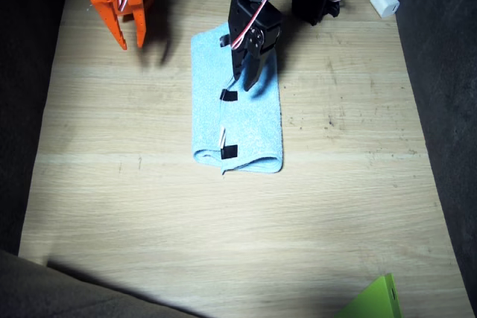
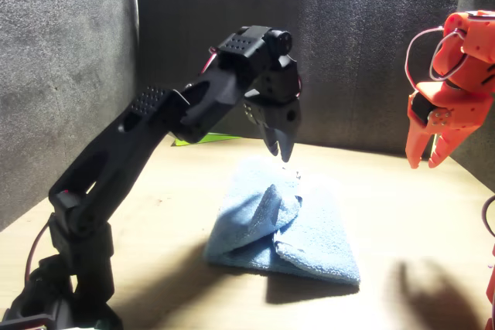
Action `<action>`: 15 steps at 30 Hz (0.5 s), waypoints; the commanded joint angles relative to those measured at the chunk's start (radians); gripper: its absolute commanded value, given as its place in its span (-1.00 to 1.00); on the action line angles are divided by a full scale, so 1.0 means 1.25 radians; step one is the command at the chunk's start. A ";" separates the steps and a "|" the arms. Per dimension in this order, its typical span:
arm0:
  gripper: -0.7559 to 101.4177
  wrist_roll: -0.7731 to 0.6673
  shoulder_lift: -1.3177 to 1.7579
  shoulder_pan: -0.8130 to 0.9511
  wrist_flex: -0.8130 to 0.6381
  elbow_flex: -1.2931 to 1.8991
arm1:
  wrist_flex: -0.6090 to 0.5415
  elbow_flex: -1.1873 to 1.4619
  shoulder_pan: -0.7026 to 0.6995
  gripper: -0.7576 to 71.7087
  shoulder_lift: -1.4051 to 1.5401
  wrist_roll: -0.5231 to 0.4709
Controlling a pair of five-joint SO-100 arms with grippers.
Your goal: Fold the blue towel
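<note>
The blue towel (image 1: pixel 253 121) lies folded over lengthwise in the middle of the table, with black tape marks down its middle. One layer bulges up in a hump (image 2: pixel 271 202). My left gripper (image 1: pixel 248 80), on the black arm, hangs just above the towel's far half, seen in the front view as the left gripper (image 2: pixel 280 151). Its jaws are slightly apart and hold nothing. My right gripper (image 1: pixel 130 37), the orange one, hangs clear of the towel at the table's far corner with its fingers apart and empty; the front view shows this right gripper (image 2: pixel 424 160) off to the side.
A lime-green flat piece (image 1: pixel 376 299) lies at the near table edge. A white block (image 1: pixel 384 1) and cables sit by the left arm's base. Dark padded walls (image 2: pixel 69 75) close in the table's sides.
</note>
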 commanded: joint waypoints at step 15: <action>-0.99 -0.283 0.336 -0.032 -0.275 0.633 | -0.056 0.045 -0.074 -0.98 0.013 0.016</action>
